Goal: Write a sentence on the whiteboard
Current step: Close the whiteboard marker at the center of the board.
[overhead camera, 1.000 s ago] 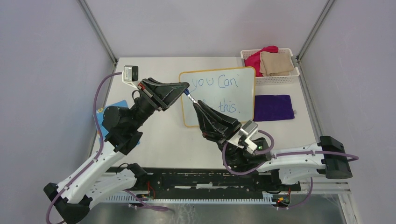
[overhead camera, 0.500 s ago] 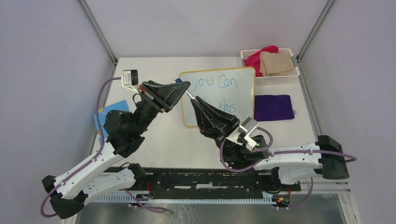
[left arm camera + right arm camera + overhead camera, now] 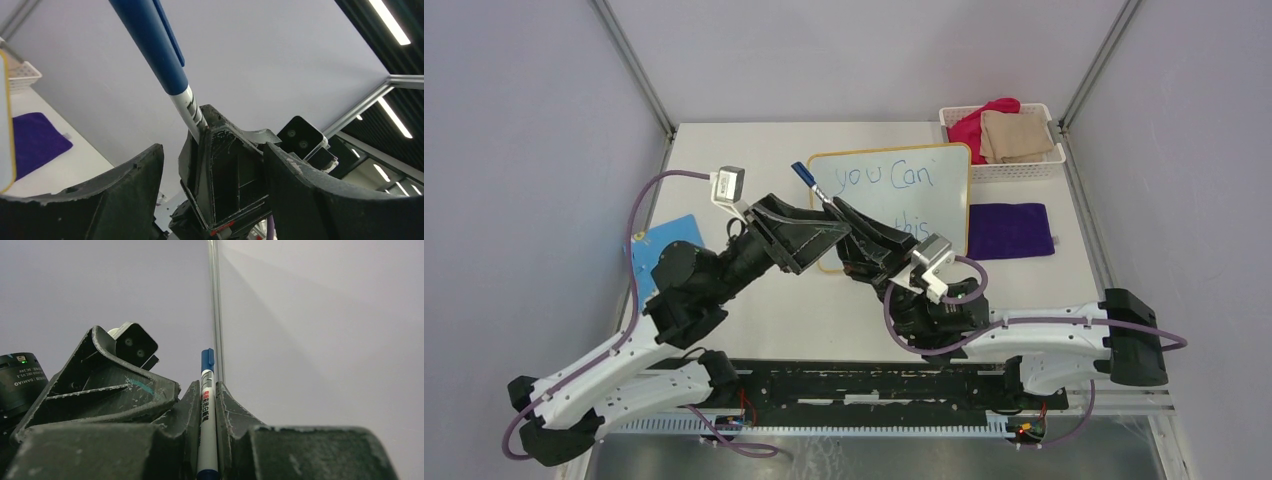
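On the white bench (image 3: 754,300), the whiteboard (image 3: 949,205) sits toward the back, its blue sentence (image 3: 884,178) partly hidden by your arms. Your right claw (image 3: 207,390) pinches a blue-capped marker (image 3: 809,182) at the board's left edge. Your left claw (image 3: 839,232) gapes wide beside it.

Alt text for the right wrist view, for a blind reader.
The right gripper is shut on a white marker, blue cap uppermost in the frame. The left gripper sits close at the left, before a grey wall.
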{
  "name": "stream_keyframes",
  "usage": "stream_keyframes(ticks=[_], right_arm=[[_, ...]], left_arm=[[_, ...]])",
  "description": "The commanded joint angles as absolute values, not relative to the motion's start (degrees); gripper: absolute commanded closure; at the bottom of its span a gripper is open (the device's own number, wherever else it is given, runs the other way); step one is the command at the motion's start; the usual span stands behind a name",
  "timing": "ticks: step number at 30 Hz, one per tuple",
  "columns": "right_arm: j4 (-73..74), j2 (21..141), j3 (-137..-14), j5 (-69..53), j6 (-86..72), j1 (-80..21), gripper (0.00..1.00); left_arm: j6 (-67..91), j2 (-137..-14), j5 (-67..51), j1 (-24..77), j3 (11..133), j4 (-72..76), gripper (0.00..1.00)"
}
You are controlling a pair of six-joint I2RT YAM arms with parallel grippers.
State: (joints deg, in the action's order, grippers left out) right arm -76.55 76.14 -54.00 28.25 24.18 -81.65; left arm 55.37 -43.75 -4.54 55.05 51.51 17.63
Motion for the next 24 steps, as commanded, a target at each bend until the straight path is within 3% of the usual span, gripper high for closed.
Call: stream_keyframes(ticks=[1, 11, 24], right_arm=[[-75.1, 73.4, -54.5, 27.4, 22.3, -81.6, 1.0], [-74.7, 69.2, -50.3, 24.5, 19.9, -81.7, 1.0], [-76.1, 65.6, -46.8, 22.4, 17.0, -81.6, 1.0]], left_arm=[[47.7, -40.6, -0.3, 55.2, 55.0, 13.4, 0.2], [46.0, -39.8, 10.7, 55.1, 57.5, 11.0, 0.17], [52.1, -45.1, 4.1, 55.1, 57.4, 20.6, 0.22]])
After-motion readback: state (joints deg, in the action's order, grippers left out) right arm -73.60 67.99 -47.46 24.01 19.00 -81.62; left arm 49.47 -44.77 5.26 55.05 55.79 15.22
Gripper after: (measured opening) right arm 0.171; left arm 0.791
